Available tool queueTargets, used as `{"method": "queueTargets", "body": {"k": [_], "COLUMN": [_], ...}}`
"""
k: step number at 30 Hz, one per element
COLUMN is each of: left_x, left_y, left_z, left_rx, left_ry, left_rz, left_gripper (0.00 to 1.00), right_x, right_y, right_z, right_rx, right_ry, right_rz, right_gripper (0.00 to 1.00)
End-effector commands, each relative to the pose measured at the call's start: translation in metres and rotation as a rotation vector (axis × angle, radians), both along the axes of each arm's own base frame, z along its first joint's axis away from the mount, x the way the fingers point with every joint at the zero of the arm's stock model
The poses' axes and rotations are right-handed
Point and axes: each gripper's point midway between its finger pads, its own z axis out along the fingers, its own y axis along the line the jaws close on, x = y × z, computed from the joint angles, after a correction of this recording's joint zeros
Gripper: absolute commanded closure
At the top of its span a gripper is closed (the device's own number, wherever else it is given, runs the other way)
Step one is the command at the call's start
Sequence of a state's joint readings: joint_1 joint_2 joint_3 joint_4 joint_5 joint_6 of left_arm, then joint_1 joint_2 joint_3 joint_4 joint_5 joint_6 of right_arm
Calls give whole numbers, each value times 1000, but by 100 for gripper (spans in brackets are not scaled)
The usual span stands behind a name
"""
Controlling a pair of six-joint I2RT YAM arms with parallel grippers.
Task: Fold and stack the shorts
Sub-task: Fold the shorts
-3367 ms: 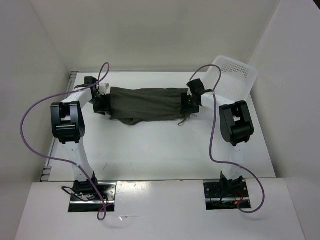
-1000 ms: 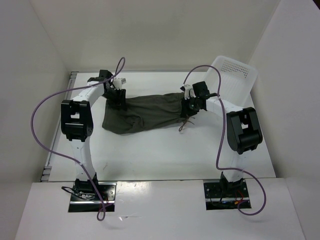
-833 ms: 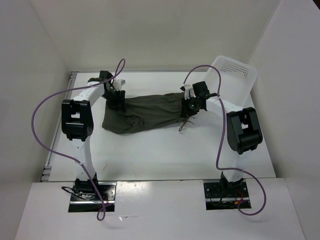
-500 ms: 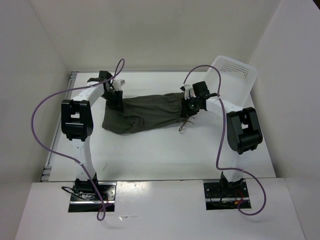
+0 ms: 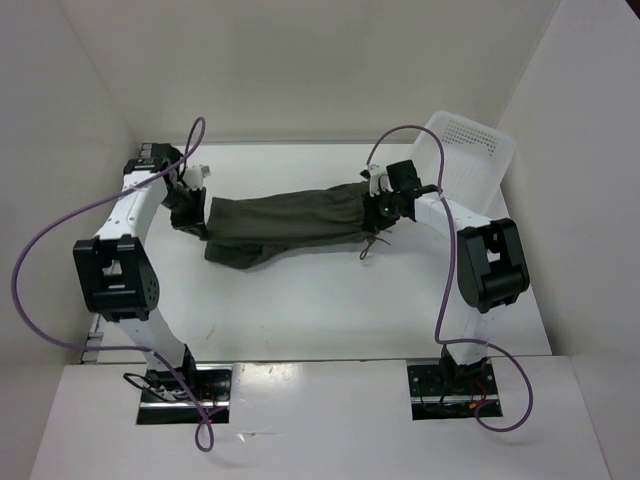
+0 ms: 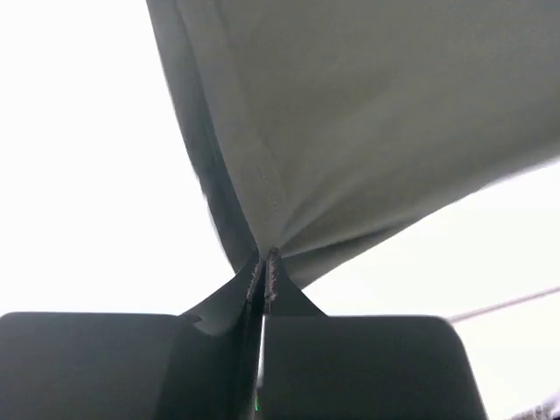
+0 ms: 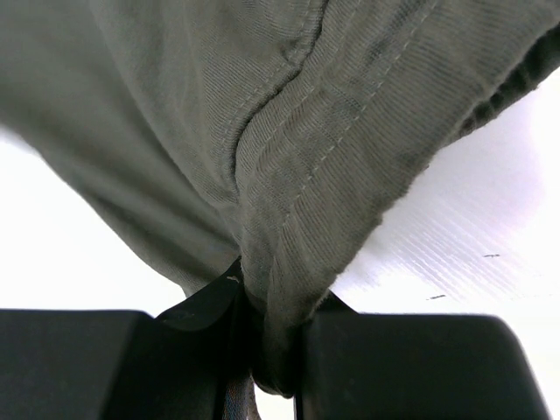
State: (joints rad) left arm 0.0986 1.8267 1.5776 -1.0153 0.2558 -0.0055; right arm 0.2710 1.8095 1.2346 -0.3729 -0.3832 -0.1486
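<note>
Top external: basket [image 5: 476, 146] stands just behind right gripper [image 5: 373, 204] clamping shorts [image 5: 290, 216].

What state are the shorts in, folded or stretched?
Stretched, bunched lengthwise: the shorts span between left gripper and right gripper, each clamped on one end.

Matt olive woven cloth shorts [image 5: 288, 213], white perforated plastic basket [image 5: 470, 148], smooth white table [image 5: 320, 300]
</note>
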Motion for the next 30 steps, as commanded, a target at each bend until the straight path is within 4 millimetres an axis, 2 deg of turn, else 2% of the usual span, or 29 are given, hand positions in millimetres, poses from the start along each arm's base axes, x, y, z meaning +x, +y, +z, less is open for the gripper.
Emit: {"method": "queueTargets", "body": {"k": [1,2,3,4,6,7,10,12,14,15,16,20,21,23,26,27,28,30], "left_x": [-71,-82,-101,-104,-111,-115,-117,-120,-114,-114,-114,-81,-67,-38,-13,-9,-1,18], "left_y": [5,7,5,7,3,1,-1,6,14,16,18,25,25,31,29,23,17,3], "left_z": [-5,-11,-26,-34,-44,-52,-65,-73,-75,-75,-73,-46,-40,-29,-44,-55,-59,-60], "left_rx": [83,97,92,101,80,67,57,101,128,140,153,172,167,140,110,70,55,29], "left_ry": [187,217,274,281,301,318,331,337,313,314,305,179,129,52,51,81,72,41], "left_rz": [-9,-8,-11,-11,-14,-16,-17,-14,-1,1,3,25,28,56,49,40,26,-11], "left_gripper": [100,100,99,97,84,81,76,72,68,66,64,55,49,48,47,47,47,48], "right_x": [7,8,8,10,10,10,10,6,2,-1,-1,-11,-15,-18,-14,-13,-7,-1], "right_y": [2,4,4,4,4,4,5,4,5,4,6,3,1,1,0,-2,0,-2], "right_z": [22,24,24,25,21,21,26,24,29,25,34,31,29,26,33,32,46,60], "right_rx": [-3,6,6,5,2,2,12,12,23,19,32,24,22,19,13,5,14,-2], "right_ry": [-93,-100,-100,-115,-107,-106,-115,-114,-122,-110,-130,-124,-114,-105,-131,-133,-167,-204], "right_rz": [20,26,26,32,33,33,38,38,45,45,50,58,58,58,59,53,52,59], "right_gripper": [100,100,100,100,100,100,100,100,100,100,100,100,100,100,100,100,100,100]}}
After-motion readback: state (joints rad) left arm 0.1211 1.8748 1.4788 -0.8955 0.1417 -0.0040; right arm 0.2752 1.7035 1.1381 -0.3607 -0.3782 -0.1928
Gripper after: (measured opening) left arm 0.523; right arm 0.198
